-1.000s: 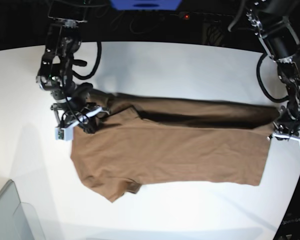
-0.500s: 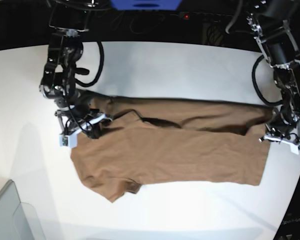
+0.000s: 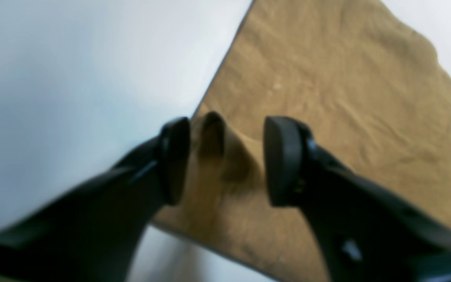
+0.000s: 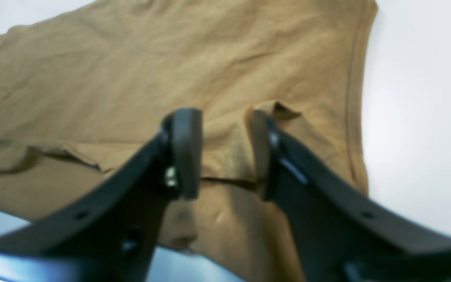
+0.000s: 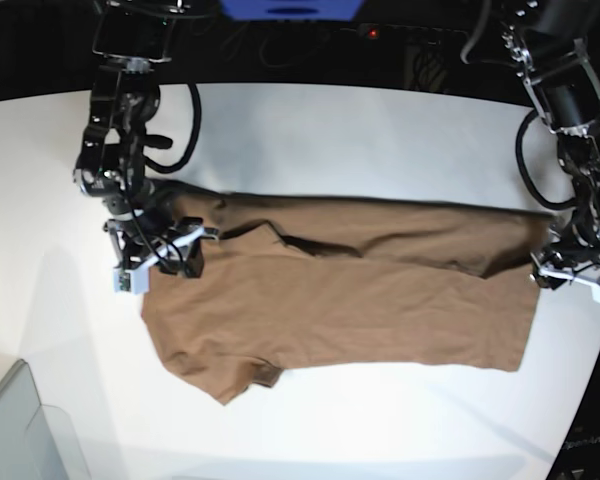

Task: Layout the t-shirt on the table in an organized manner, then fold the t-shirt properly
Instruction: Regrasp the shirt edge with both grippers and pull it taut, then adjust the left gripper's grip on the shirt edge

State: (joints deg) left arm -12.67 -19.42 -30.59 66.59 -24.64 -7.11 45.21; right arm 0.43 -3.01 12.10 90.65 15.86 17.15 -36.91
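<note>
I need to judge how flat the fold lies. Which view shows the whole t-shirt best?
The base view: the t-shirt lies there in full on the table. The left wrist view shows only one corner, the right wrist view just part of the shirt.

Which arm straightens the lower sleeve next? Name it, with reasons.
Right, probably: the right claw stands open at the t-shirt's sleeve end; the left claw is open at the far hem.

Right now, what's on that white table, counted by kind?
Tan-brown t-shirt: 1
Black robot tools: 2, the left tool and the right tool, both open over the shirt
Grey translucent bin: 1
Total: 4
</note>
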